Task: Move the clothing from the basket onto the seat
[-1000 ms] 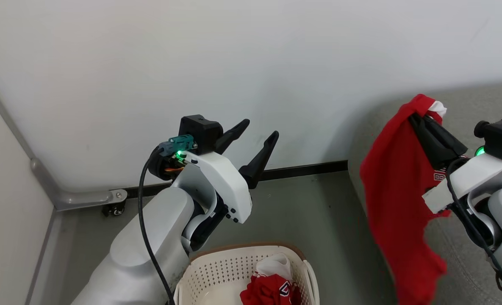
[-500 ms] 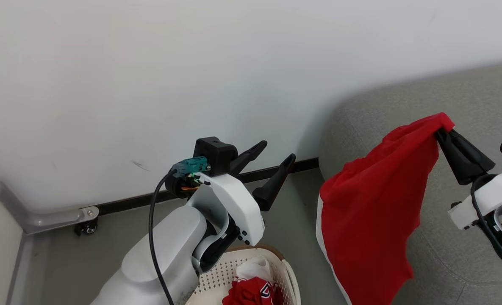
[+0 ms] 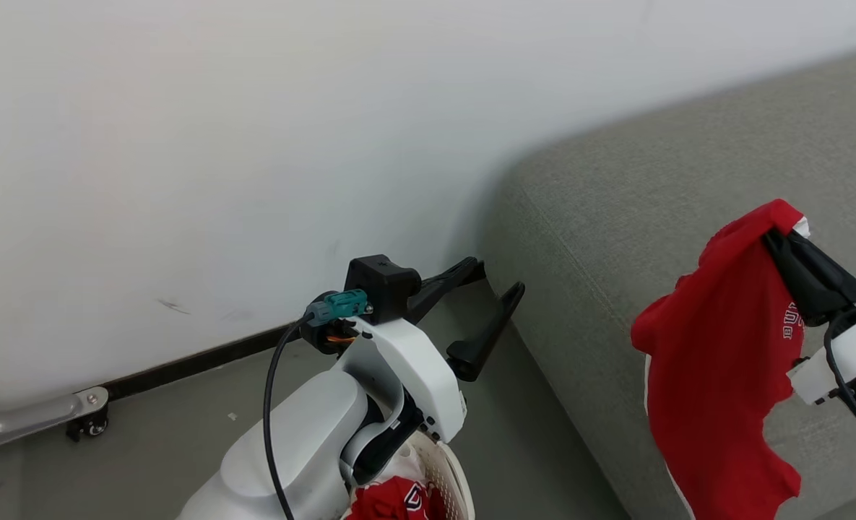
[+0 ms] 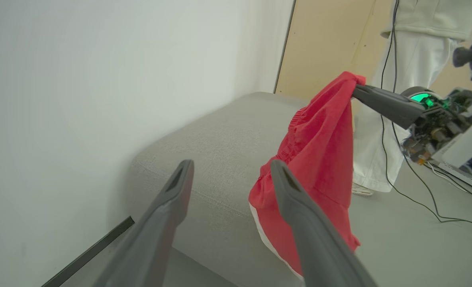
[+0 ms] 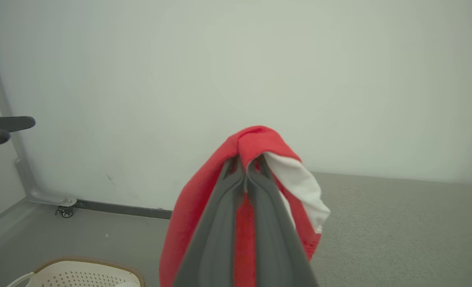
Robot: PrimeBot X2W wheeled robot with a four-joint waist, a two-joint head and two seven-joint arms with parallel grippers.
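A red jersey (image 3: pixel 716 375) with white trim hangs from my right gripper (image 3: pixel 774 238), which is shut on its top fold, in front of and above the grey seat (image 3: pixel 651 180). In the right wrist view the pinched fold drapes over that gripper (image 5: pixel 245 161), red jersey (image 5: pixel 204 199) on the left and white trim on the right. My left gripper (image 3: pixel 496 278) stands open and empty above the floor beside the seat's end, its fingers (image 4: pixel 180 187) spread. The cream basket (image 3: pixel 448 477) shows at the bottom edge with more red clothing (image 3: pixel 391 502) inside.
A white wall with a dark skirting strip runs behind. A metal rail with a small caster (image 3: pixel 88 426) sits low on the left. In the left wrist view a person in white trousers (image 4: pixel 399 99) stands past the seat (image 4: pixel 220 139), cables (image 4: pixel 427 199) trailing on the floor.
The head camera has swung to the right, so the seat now takes up far more of the picture. The right gripper kept its hold on the jersey, now in front of the seat. Left gripper stays open.
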